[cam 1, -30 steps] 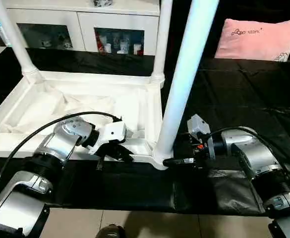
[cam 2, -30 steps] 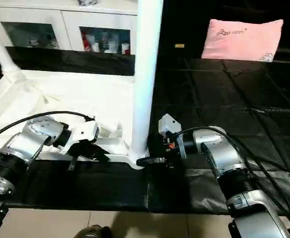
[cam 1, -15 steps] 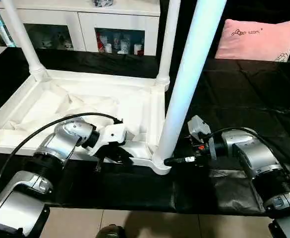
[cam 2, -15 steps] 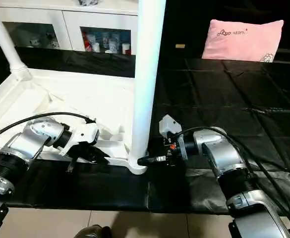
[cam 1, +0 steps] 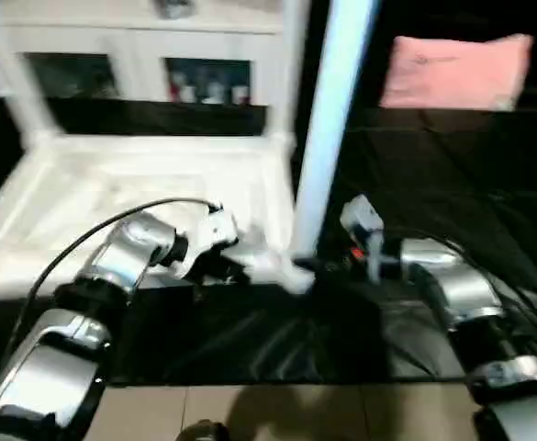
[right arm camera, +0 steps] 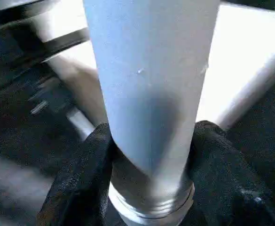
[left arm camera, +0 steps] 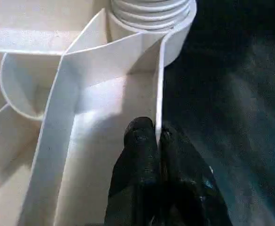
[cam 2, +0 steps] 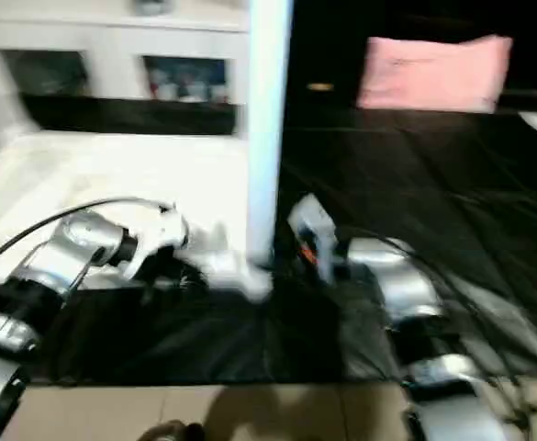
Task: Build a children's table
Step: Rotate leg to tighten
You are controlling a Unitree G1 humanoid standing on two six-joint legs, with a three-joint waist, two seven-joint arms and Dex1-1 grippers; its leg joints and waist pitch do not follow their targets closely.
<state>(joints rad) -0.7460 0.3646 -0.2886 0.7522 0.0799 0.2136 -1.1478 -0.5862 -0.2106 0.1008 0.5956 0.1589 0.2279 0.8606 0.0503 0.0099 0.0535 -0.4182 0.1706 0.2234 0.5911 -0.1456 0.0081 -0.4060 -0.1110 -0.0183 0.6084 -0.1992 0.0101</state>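
The children's table lies upside down, its white ribbed tabletop (cam 1: 112, 184) on a black cloth. Three white legs stand in corner sockets: one at the near right corner (cam 1: 332, 119), one at the far right (cam 1: 296, 64), one at the far left (cam 1: 11, 83). My left gripper (left arm camera: 158, 141) is shut on the tabletop's thin front rim (left arm camera: 158, 84), close to the near right socket. My right gripper (right arm camera: 151, 155) holds the base of the near right leg (right arm camera: 151, 70), with one black finger (right arm camera: 88, 160) pressed on each side.
A white cabinet (cam 1: 204, 73) with glass doors stands behind the tabletop. A pink pillow (cam 1: 456, 69) lies at the far right on the black cloth (cam 1: 452, 175). The cloth's front edge meets tiled floor (cam 1: 250, 413) just below my arms.
The camera has shifted and the picture is smeared. My right gripper's fingers have closed in on the base of the near right leg. The left gripper keeps its grip on the rim.
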